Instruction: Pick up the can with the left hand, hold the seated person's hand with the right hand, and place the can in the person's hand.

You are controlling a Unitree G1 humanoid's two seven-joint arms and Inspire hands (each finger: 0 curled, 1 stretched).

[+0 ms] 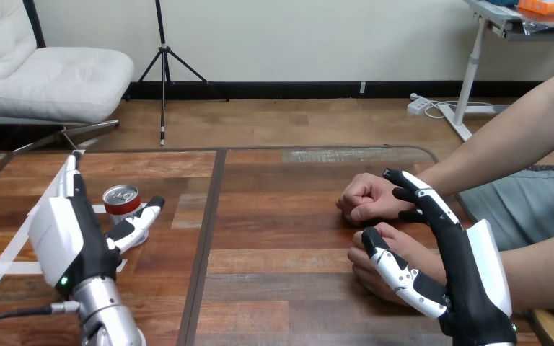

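Grasp pending: left hand (72,241) spread, red can (121,202) beside thumb. Right hand (476,281) spread over person's hand (407,244). Next: closing round can.

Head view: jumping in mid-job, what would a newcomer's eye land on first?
The red can stands at the left of the table, right beside the open left hand, not yet gripped. At the right, the right hand sits open by the person's nearer hand, its thumb lying across it. The person's farther hand is a fist just beyond.
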